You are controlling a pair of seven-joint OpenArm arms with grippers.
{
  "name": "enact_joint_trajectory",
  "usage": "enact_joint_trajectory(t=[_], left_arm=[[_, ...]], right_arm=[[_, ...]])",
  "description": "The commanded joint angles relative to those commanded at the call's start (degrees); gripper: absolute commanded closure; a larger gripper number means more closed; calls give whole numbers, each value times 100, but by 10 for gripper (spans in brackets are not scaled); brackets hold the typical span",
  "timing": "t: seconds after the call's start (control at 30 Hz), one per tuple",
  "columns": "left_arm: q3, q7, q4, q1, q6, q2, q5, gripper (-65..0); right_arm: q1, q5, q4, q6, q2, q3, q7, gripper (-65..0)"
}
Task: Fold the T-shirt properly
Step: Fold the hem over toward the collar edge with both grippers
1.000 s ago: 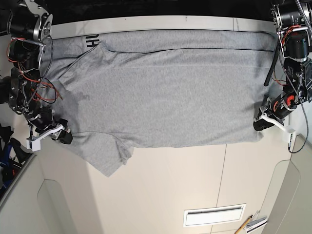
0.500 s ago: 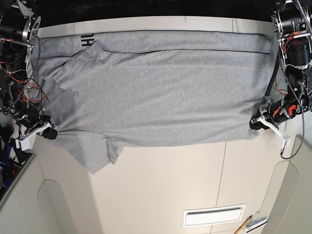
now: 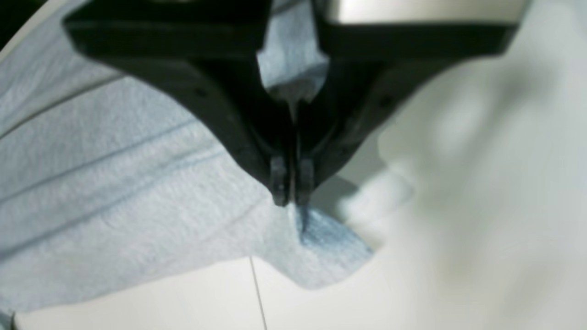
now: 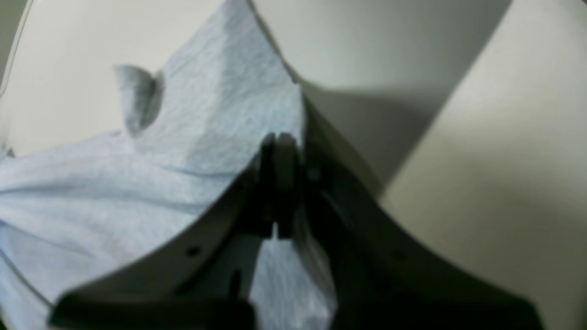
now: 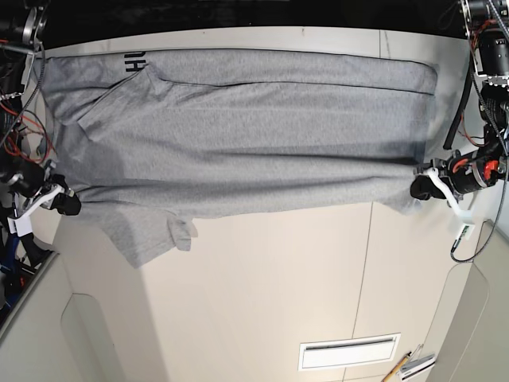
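The heather-grey T-shirt (image 5: 238,135) lies spread wide across the table's far half. A strip of black lettering (image 5: 135,61) shows at its far left corner, and one sleeve (image 5: 147,235) hangs toward the near left. My left gripper (image 5: 421,189) is at the shirt's near right corner; in the left wrist view it (image 3: 291,199) is shut on a pinch of the fabric (image 3: 114,183). My right gripper (image 5: 67,203) is at the shirt's near left edge; in the right wrist view it (image 4: 279,142) is shut on the cloth (image 4: 206,128), which is raised off the table.
The cream table (image 5: 262,294) runs toward the camera with a seam (image 5: 362,278) down it. A white slotted plate (image 5: 350,352) and a pencil (image 5: 402,366) lie at the near right. Both arms' cabling stands at the far corners.
Both grippers have kept their hold and drawn the shirt's near edge toward the far side. The right gripper moved left and the whole shirt shifted left with it.
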Motion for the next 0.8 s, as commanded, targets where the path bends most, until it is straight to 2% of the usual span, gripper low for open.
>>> enact_joint_trajectory(t=[0.13, 0.27, 0.4, 0.57, 0.6, 0.67, 0.7, 0.73, 0.8], left_arm=[[-4, -2, 450, 431, 0, -236, -2, 0], [-24, 33, 673, 734, 0, -385, 2, 0], [-116, 96, 796, 970, 0, -385, -2, 0], [-116, 131, 870, 1209, 0, -382, -50, 0], [-116, 120, 870, 1244, 0, -382, -72, 0], [-116, 120, 870, 1241, 0, -365, -136, 0], [-116, 118, 872, 1239, 0, -352, -164, 0], [-116, 120, 874, 1244, 0, -350, -192, 0], [-116, 125, 872, 1259, 0, -352, -197, 0]], right_arm=[[-737, 83, 1047, -24, 0, 114, -146, 0], [-1362, 127, 1681, -22, 0, 474, -168, 0], [-1858, 267, 2013, -20, 0, 780, -234, 0], [-2153, 334, 2031, -52, -39, 813, -254, 0], [-2208, 337, 2031, -50, -48, 813, -251, -74], [-2260, 341, 2031, -50, -70, 813, -254, -295], [-2264, 343, 2033, -50, -87, 813, -245, -364], [-2251, 407, 2033, -50, -87, 820, -223, -386], [-2186, 614, 2068, -50, -129, 929, -184, -386]])
